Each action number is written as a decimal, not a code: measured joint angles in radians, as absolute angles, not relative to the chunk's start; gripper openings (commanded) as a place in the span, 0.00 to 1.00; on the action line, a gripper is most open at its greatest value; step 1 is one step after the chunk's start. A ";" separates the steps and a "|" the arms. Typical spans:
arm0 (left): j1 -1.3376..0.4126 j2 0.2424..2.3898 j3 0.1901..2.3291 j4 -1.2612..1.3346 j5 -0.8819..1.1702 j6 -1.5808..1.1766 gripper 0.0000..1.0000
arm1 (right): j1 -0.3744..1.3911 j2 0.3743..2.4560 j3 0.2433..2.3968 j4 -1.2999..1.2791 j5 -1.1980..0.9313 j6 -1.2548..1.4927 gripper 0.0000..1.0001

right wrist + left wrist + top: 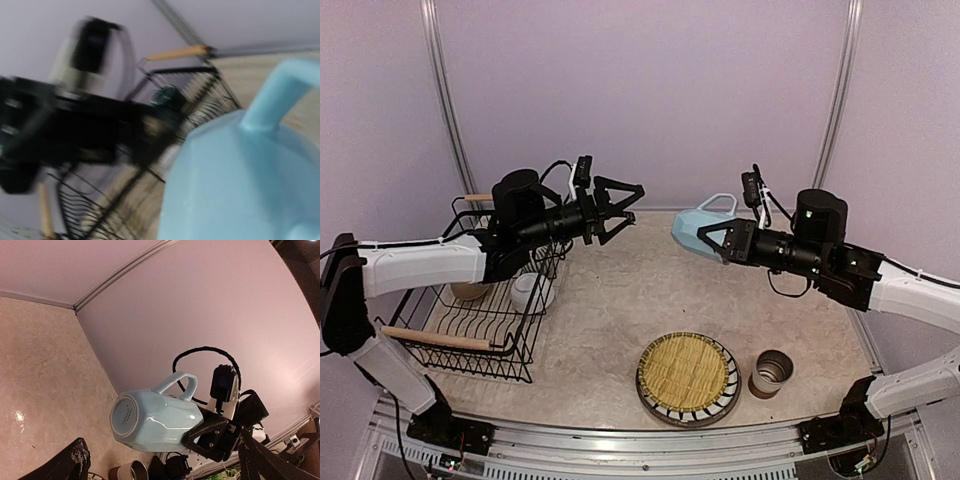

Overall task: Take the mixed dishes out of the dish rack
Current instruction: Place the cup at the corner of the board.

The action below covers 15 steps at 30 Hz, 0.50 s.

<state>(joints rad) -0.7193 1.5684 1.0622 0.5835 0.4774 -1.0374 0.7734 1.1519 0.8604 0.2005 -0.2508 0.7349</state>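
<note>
Soft even light, right wrist view blurred

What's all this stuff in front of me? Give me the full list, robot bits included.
dish rack: one, black wire with wooden handles, left side of the table
white bowl: one, white, inside the rack
beige bowl: one, beige, inside the rack, left of the white one
plate: one, black-and-white striped, near edge, middle
woven mat: one, yellow, lying on the plate
cup: one, brown and white, upright, right of the plate
mug: one, light blue, held on its side in the air
table: one, beige, stone look
left fingers: one pair, black, open and empty, beside the rack
right fingers: one pair, black, shut on the mug
</note>
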 measured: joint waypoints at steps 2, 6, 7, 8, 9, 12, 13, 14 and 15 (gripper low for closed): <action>-0.713 1.524 1.062 0.503 0.452 -0.984 0.99 | 0.773 1.110 0.867 0.076 -0.201 0.712 0.00; -0.677 1.448 1.062 0.356 0.405 -0.891 0.99 | 0.772 1.054 0.931 -0.272 -0.068 0.680 0.00; -0.666 1.431 1.062 0.323 0.395 -0.871 0.99 | 0.772 1.048 0.956 -0.370 -0.028 0.678 0.00; -0.656 1.417 1.062 0.294 0.384 -0.852 0.99 | 0.772 1.043 0.981 -0.469 0.014 0.678 0.00; -0.646 1.404 1.062 0.271 0.379 -0.834 0.99 | 0.772 1.037 1.010 -0.591 0.062 0.683 0.00; -0.629 1.375 1.062 0.220 0.368 -0.792 0.99 | 0.769 1.033 1.055 -0.818 0.137 0.708 0.00; -0.626 1.368 1.062 0.207 0.367 -0.781 0.99 | 0.769 1.034 1.062 -0.890 0.157 0.720 0.00; -0.622 1.363 1.062 0.198 0.367 -0.773 0.99 | 0.769 1.036 1.065 -0.957 0.173 0.731 0.00; -0.619 1.361 1.062 0.192 0.368 -0.768 0.99 | 0.769 1.040 1.064 -1.025 0.188 0.747 0.00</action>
<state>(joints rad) -0.6189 1.3605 1.0618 0.1925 0.3679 -0.7685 0.7692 1.0401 1.0641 -1.0252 0.1883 0.7471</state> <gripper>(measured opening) 0.989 0.079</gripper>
